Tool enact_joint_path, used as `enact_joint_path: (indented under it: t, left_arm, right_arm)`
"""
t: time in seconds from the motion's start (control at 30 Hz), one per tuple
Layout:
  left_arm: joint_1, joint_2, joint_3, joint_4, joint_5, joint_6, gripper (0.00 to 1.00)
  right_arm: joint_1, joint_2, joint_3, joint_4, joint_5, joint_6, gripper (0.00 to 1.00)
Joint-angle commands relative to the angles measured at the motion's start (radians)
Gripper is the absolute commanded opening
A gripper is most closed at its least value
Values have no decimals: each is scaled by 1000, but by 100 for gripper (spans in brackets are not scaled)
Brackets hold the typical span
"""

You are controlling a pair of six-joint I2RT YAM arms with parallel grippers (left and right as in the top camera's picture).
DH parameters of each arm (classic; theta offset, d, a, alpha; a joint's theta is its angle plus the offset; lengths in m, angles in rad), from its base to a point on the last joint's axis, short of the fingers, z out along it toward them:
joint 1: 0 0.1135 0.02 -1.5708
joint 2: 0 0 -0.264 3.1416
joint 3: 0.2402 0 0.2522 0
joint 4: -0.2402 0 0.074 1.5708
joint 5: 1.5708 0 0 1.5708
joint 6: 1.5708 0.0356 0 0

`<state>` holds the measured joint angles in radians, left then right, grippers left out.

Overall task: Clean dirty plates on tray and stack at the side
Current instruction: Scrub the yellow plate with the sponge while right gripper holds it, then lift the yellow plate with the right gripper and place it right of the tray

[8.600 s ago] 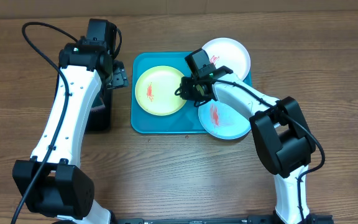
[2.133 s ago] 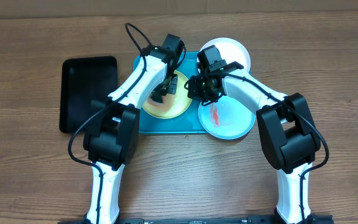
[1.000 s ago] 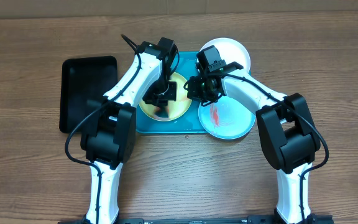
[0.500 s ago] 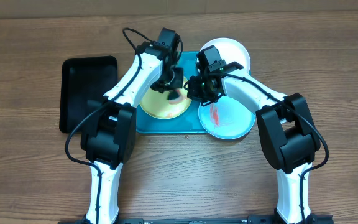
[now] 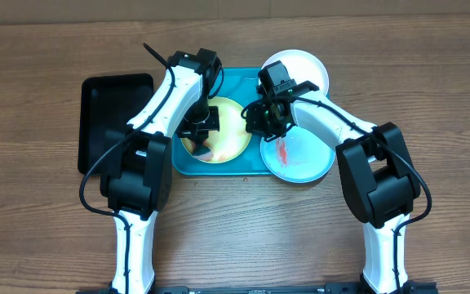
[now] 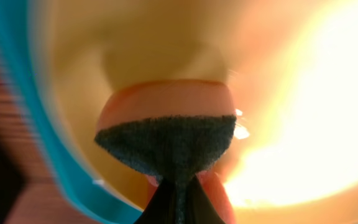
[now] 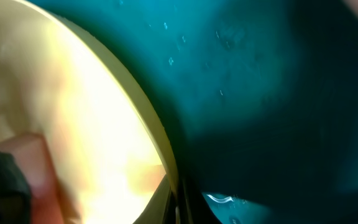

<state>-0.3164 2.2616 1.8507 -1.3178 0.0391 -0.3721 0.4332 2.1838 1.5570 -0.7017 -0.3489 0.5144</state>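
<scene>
Left jaws, clamped on the sponge (image 6: pixel 166 143), are sweeping back toward the yellow-green plate's (image 5: pixel 233 131) near-left edge while right jaws are pinching its rim: scrubbing continuing.

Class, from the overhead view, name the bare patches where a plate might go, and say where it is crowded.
Free: the black tray, left of the turquoise tray; the table in front, between the arm bases. Crowded: the turquoise tray, bearing the yellow-green plate, white plate and mint plate, plus the left claw with its sponge and the right claw.
</scene>
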Motion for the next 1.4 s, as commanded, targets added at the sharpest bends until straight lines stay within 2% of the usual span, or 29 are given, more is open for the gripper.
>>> enact_joint_path:
  t: [0.0,0.17,0.33,0.47,0.73,0.97,1.17,1.37]
  left_arm:
    - [-5,-4,64,1,148,133,4]
    - [3,-48,192,5,55,100,4]
    - [24,-91,276,-16,54,56,4]
    - [36,-120,284,-26,34,53,4]
    - [35,-121,284,-60,-24,24,4]
    - [26,-121,277,-66,-30,-2,4]
    - [28,-121,270,-64,-50,-37,4]
    - [28,-121,270,-62,-50,-56,4]
  right_arm:
    - [-3,-35,42,-29,-11,-3,4]
    - [-5,-114,111,-106,74,-35,4]
    - [-4,-177,190,-223,264,-43,4]
    - [-4,-220,240,-327,468,-43,4]
    - [9,-290,258,-431,835,-44,4]
    - [68,-290,257,-508,1036,-38,4]
    - [174,-290,257,-600,1266,126,4]
    - [280,-290,257,-684,1416,284,4]
